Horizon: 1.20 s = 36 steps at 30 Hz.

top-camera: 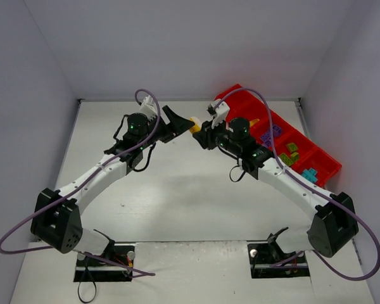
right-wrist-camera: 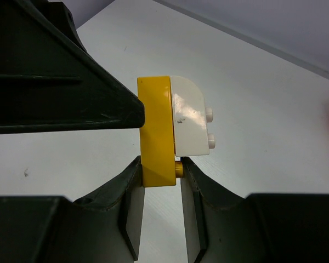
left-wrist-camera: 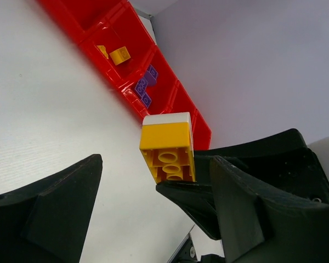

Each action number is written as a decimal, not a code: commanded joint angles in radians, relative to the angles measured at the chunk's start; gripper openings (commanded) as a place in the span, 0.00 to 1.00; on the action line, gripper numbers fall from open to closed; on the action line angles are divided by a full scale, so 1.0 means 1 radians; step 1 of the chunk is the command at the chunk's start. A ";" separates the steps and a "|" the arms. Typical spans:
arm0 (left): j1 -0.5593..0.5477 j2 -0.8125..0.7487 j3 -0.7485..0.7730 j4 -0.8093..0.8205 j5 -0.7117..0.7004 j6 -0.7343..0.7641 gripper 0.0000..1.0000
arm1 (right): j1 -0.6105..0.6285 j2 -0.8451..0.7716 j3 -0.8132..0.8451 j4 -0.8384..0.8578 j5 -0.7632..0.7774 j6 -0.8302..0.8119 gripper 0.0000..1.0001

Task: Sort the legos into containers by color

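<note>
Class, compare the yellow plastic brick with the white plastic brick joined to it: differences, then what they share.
The yellow plastic brick is pinched in the right tool; the white plastic brick sits outside that grip. The white brick has one rounded corner and looks shorter than the yellow brick. Both are joined face to face.

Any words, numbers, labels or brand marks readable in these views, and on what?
None readable. The yellow brick and white brick held by the right gripper show plain faces; any stud marks are too small to read. The red tray, the left gripper and the table carry no lettering.
</note>
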 commanded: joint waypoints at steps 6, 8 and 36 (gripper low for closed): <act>-0.010 0.005 0.069 0.137 0.007 -0.056 0.64 | 0.013 -0.057 0.025 0.052 -0.022 -0.012 0.00; -0.014 0.011 0.069 0.148 0.018 -0.060 0.63 | 0.013 -0.055 0.025 0.053 -0.022 -0.012 0.00; 0.007 -0.101 -0.036 0.127 0.246 0.390 0.19 | -0.062 -0.072 0.082 -0.146 -0.308 -0.107 0.73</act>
